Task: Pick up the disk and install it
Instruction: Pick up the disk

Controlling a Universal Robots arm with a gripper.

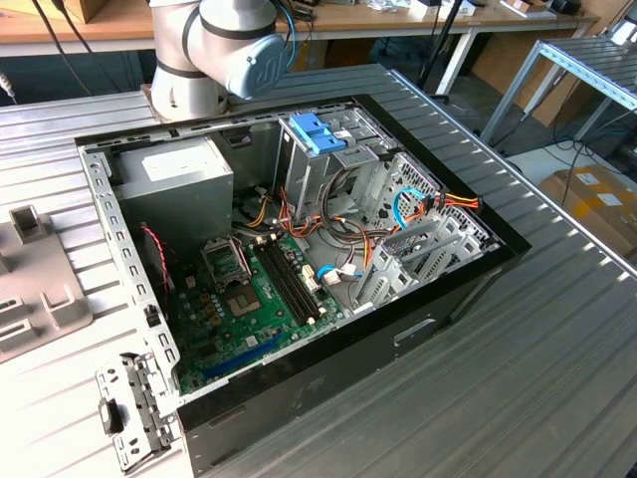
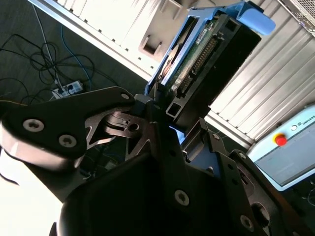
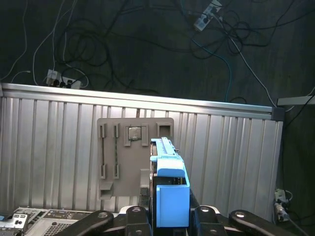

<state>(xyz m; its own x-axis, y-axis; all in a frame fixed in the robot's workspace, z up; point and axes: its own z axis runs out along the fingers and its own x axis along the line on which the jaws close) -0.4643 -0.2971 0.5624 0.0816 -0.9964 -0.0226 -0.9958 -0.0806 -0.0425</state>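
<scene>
Second wrist view is showing the fingers (image 2: pixel 142 103) pinching one end of the disk (image 2: pixel 206 54), its circuit board and connector facing the camera, its label side hiding from sight. First wrist view is showing it hanging edge-on over the ribbed counter (image 3: pixel 49 147), near a grey fixture plate (image 3: pixel 125 157).

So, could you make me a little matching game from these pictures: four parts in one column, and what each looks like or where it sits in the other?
1 disk
2 motherboard
3 power supply
4 drive cage

A upright in the computer case, light-blue top
B clamped in the hand
C green
D grey box, white sticker

Pairs: 1-B, 2-C, 3-D, 4-A
</scene>
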